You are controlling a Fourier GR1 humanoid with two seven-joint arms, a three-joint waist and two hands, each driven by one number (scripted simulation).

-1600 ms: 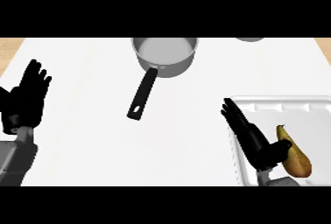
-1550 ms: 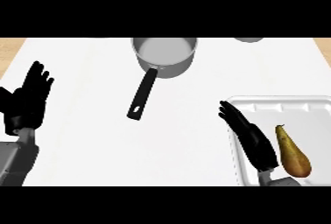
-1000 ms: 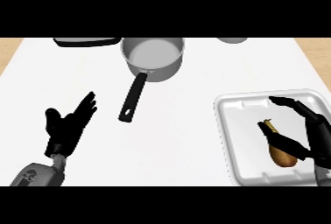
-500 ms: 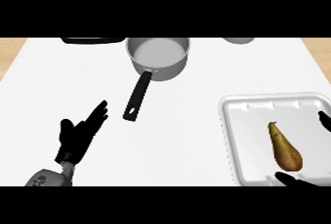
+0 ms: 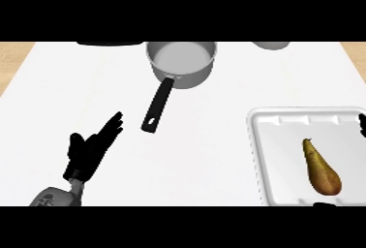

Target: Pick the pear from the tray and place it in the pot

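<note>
A yellow-brown pear (image 5: 322, 167) lies lengthwise in the white tray (image 5: 262, 145) at the lower right, stem end pointing away from me. Of my right hand (image 5: 361, 123) only a dark tip shows at the right edge, plus another dark bit at the bottom edge below the pear. These lie far apart and neither touches the pear. The grey pot (image 5: 182, 60) stands at the top centre. Its black handle (image 5: 157, 109) points toward me. My left hand (image 5: 90, 152) rests open at the lower left, fingers straight, holding nothing.
A dark object (image 5: 107, 43) sits at the top edge left of the pot. A grey bowl (image 5: 271, 45) stands at the top right. The white countertop (image 5: 214, 160) spreads between the pot handle and the tray. Wooden strips run along both sides.
My right hand swung from the tray's left side across the pear to the far right edge. My left hand came inward from the left edge. The pear has stayed in the tray.
</note>
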